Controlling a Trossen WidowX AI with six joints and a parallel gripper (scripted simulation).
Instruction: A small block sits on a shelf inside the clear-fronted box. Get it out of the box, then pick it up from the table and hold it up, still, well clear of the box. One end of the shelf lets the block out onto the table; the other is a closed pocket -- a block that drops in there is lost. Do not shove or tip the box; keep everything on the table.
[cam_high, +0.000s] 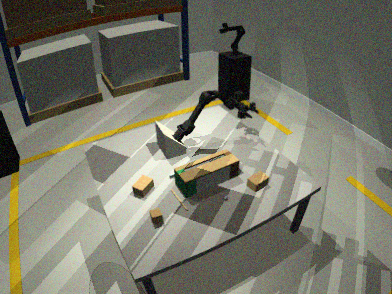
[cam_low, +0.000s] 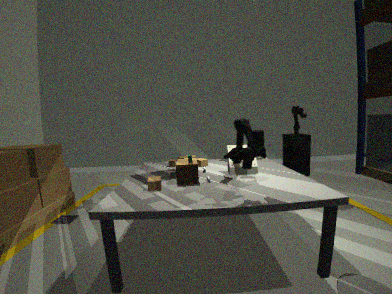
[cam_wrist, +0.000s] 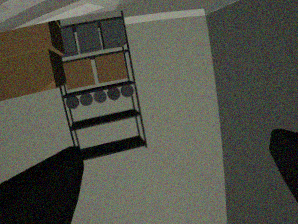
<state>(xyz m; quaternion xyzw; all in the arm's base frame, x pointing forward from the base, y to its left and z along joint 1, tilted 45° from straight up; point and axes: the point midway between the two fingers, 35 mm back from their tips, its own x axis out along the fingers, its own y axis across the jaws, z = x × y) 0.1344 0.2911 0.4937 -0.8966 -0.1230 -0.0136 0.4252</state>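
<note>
The box (cam_high: 207, 169) (cam_low: 187, 175) stands on the table (cam_high: 250, 215) (cam_low: 300, 192). It has a wooden top with a long dark slot, a green end at the left in the top view and a dark brown end at the right. Its front looks grey, and I cannot make out a block or shelf inside. My gripper (cam_high: 251, 111) (cam_low: 245, 161) is raised, away from the box and behind it to the right in the top view. Its fingers stand wide apart at both sides of the wrist view, with nothing between them. The box is not in the wrist view.
Wooden blocks (cam_high: 143, 185) (cam_high: 156, 217) (cam_high: 258, 181) lie around the box. A thin stick (cam_high: 180, 200) lies near its green end. A pale panel (cam_high: 170, 142) stands by the arm's base. A pedestal (cam_high: 234, 76) (cam_low: 296, 155) with another arm stands beyond the table.
</note>
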